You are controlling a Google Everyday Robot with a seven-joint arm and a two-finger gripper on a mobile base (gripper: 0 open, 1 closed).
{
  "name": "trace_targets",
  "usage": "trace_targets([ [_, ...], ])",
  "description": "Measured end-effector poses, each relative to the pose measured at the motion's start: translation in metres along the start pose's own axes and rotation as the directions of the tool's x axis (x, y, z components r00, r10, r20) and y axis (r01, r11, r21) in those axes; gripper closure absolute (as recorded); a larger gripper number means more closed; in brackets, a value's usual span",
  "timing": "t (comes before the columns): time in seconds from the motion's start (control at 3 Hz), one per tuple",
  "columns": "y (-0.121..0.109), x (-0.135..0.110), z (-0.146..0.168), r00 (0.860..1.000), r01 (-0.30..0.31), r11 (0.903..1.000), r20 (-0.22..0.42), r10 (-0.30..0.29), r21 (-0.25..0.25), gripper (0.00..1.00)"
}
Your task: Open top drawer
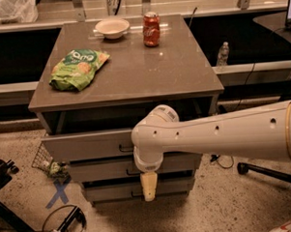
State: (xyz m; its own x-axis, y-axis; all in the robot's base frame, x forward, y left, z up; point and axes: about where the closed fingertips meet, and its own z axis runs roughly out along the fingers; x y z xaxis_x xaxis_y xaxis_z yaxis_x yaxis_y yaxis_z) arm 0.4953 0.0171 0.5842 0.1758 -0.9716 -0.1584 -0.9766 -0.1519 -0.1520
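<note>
Camera view. I look down on the bench [134,75] from its front side. The top drawer [84,146] stands partly out beyond the front edge, its grey front forward of the two fronts below it. A dark gap lies between its upper rim and the bench top. Its black bar handle [124,148] shows only at the left end; the rest is hidden behind the wrist of the arm [223,134], which enters from the right.

The gripper [149,193] hangs pointing down from that wrist, below the middle of the front edge. It crosses the middle drawer [99,169] and ends over the bottom drawer [110,191], lower than the top drawer's handle. I cannot tell whether it is set wide or narrow.

On the bench:
- A white bowl [112,28] sits near the far edge.
- A red can [151,29] stands upright just to the bowl's right.
- A green snack bag [78,68] lies near the left edge.

Beyond the right edge a water bottle [222,54] stands upright. On the floor off the front left corner is a blue cross [58,195].
</note>
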Motion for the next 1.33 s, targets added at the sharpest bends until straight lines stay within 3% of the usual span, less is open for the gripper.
trace_targets([
  [0.33,-0.002,0.001,-0.006,1.000,0.009,0.9999,-0.008,-0.009,0.006,0.00],
  [0.67,-0.011,0.001,-0.030,0.998,0.030,0.9991,-0.056,-0.028,0.032,0.00],
  [1.0,-0.021,0.010,-0.067,0.990,0.037,0.9970,-0.141,-0.027,0.069,0.00],
  [1.33,-0.031,0.036,-0.117,0.973,0.013,0.9931,-0.230,0.014,0.116,0.00],
])
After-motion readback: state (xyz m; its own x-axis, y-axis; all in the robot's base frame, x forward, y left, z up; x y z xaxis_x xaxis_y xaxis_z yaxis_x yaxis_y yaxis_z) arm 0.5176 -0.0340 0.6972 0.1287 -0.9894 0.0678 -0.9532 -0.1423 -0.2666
